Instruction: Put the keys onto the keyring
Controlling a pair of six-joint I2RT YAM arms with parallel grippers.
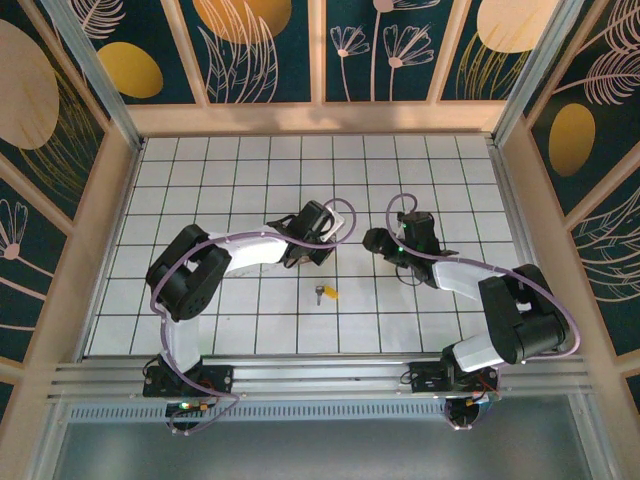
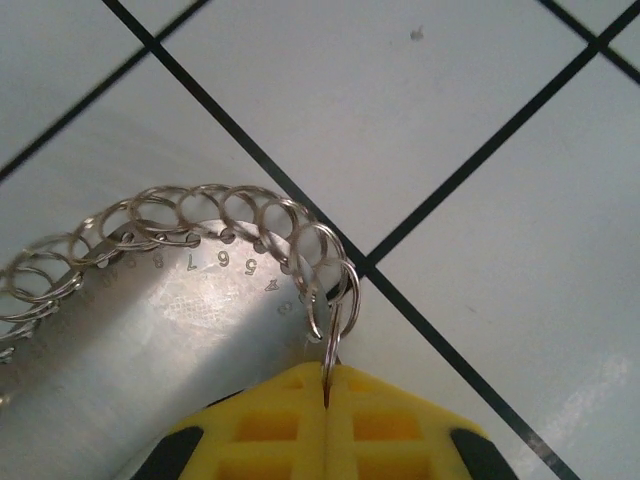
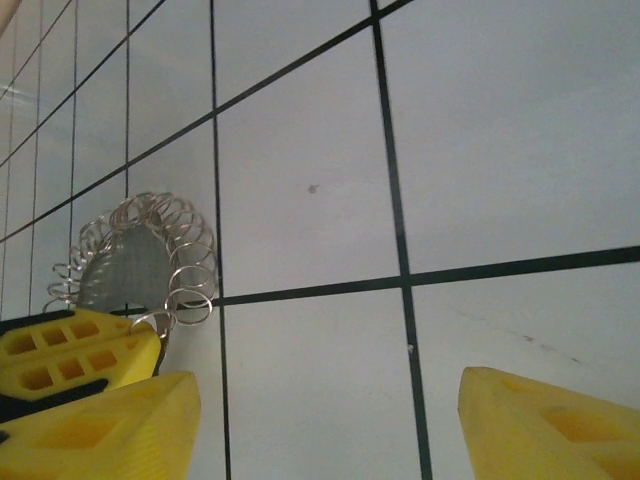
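The keyring [image 2: 190, 270] is a round metal plate with several small wire rings along its rim, lying on the white tiles. My left gripper [image 2: 328, 400] is shut on one of those rings at the plate's edge. From the right wrist the keyring [image 3: 130, 258] lies at the left, with the left gripper's yellow fingers [image 3: 70, 350] on it. My right gripper [image 3: 325, 410] stands open over bare tile, to the right of the keyring, nothing between its fingers. The key [image 1: 326, 293], silver with a yellow-orange tag, lies alone on the floor nearer the front, between the left gripper [image 1: 300, 250] and the right gripper [image 1: 378, 241].
The white tiled floor [image 1: 250, 170] with black grid lines is fenced by wooden walls [image 1: 320, 117] at the back and sides. An aluminium rail [image 1: 320, 375] carrying both arm bases runs along the front.
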